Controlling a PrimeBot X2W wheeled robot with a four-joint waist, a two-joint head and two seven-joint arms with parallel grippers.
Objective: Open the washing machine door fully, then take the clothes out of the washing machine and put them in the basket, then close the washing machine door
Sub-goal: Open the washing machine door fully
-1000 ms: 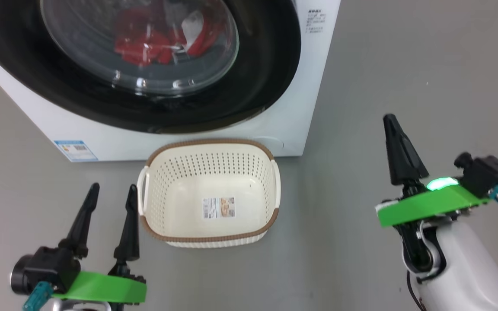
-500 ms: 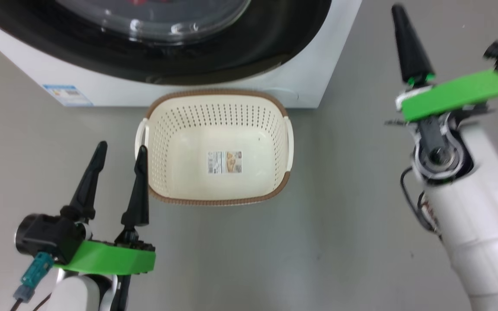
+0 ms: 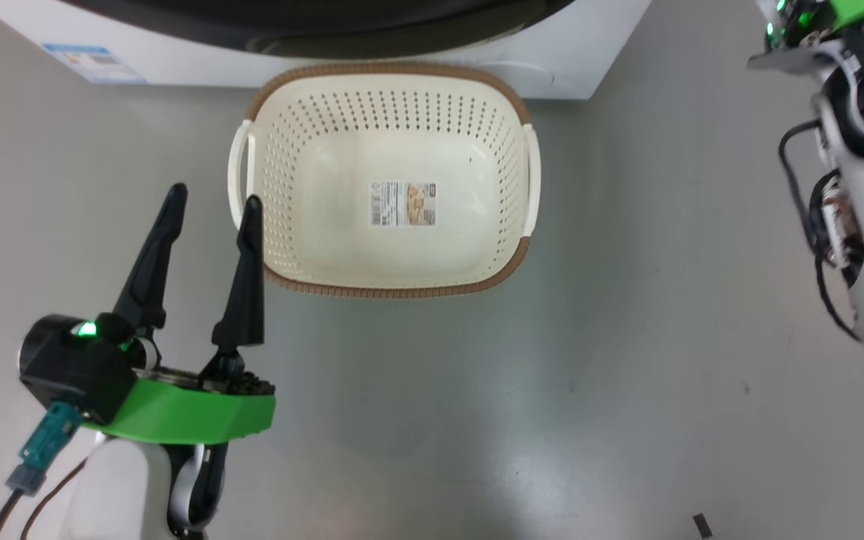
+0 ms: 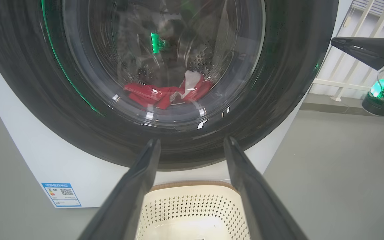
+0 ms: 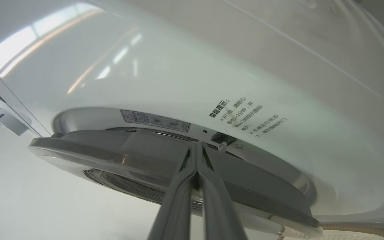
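Head view: the basket (image 3: 312, 112) is sitting at 12 o'clock on the smooth grey floor (image 3: 627, 337). It is cream plastic, a rounded rectangle with walls pierced by rows of small holes, a brown woven-look rim and a white loop handle at 3 and at 9 o'clock. A paper label (image 3: 403, 203) is lying on its floor, bearing a barcode and a small picture; the print is too small to read.

The washing machine (image 4: 45, 156) is standing just past the basket at 12 o'clock, a white box with glossy panels. A blue label (image 4: 61, 194) with a QR code is showing at 7 o'clock on its front.

The washing machine door (image 4: 278, 83) is covering the opening, with a wide glossy black ring around a bulging clear bowl. The clothes (image 4: 165, 95), red fabric with a white patch, are lying behind the glass at the bottom of the perforated steel drum (image 4: 198, 61).

Right wrist view: lines of black Chinese print (image 5: 245, 115) and a warning sticker (image 5: 155, 120) with a red triangle are showing; I cannot read either with certainty.

The left gripper (image 3: 214, 195) is hovering at 8 o'clock with its fingers spread apart, grasping nothing. The right gripper (image 5: 197, 144) is pointing at the door's grey edge with its fingers pressed together on nothing.
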